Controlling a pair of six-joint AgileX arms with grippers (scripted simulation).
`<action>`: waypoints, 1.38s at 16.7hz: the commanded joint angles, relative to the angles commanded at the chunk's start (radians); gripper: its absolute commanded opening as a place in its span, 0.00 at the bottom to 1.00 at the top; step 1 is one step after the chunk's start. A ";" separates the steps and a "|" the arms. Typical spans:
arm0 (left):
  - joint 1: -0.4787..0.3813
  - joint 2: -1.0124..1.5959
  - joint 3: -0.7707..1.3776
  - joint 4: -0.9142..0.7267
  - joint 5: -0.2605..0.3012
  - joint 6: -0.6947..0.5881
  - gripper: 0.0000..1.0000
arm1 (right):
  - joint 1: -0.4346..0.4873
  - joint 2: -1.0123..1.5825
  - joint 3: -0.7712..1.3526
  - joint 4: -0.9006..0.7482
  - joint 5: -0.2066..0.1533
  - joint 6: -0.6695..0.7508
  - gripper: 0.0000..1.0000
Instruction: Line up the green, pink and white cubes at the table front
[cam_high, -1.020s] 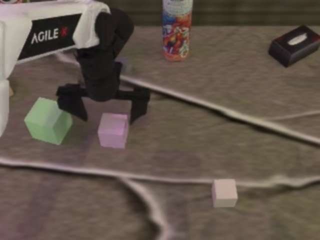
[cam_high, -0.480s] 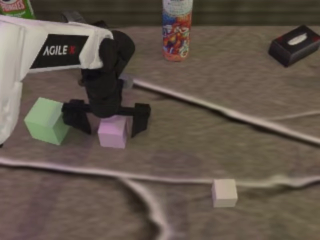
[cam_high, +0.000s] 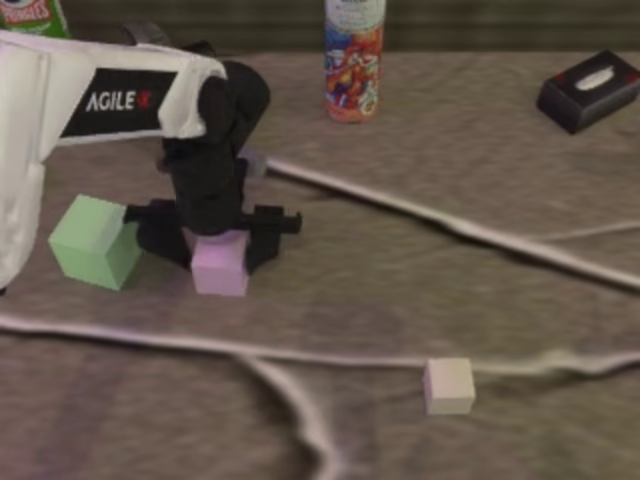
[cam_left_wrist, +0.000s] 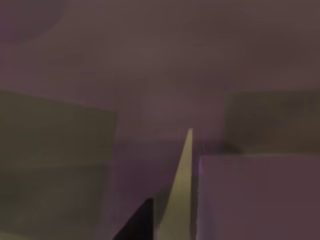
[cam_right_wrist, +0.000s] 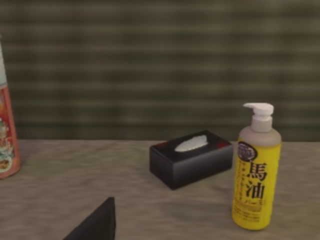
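Note:
My left gripper (cam_high: 216, 248) stands low over the lilac-pink cube (cam_high: 220, 268) at the table's left, and its fingers (cam_high: 265, 240) press the cube's two sides. The large pale green cube (cam_high: 93, 242) sits just left of it, close to the left finger. The small off-white cube (cam_high: 449, 386) lies alone toward the front right. In the left wrist view the pink cube (cam_left_wrist: 260, 200) fills one side, very close. My right arm is parked outside the top view. Its gripper (cam_right_wrist: 95, 226) shows only as a dark wedge.
Long pale creases cross the grey-brown cloth table (cam_high: 450, 290). A colourful spray can (cam_high: 354, 60) stands at the back centre and a black tissue box (cam_high: 588, 90) at the back right. A yellow pump bottle (cam_right_wrist: 256, 175) stands beside the tissue box (cam_right_wrist: 191, 157).
My left gripper has come down around the pink cube and its fingers have drawn in from wide apart to touch the cube's sides. The cube has shifted slightly left.

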 joint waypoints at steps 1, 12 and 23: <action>0.000 0.000 0.000 0.000 0.000 0.000 0.32 | 0.000 0.000 0.000 0.000 0.000 0.000 1.00; 0.000 0.000 0.000 0.000 0.000 0.000 0.00 | 0.000 0.000 0.000 0.000 0.000 0.000 1.00; 0.021 -0.113 0.140 -0.235 -0.007 0.002 0.00 | 0.000 0.000 0.000 0.000 0.000 0.000 1.00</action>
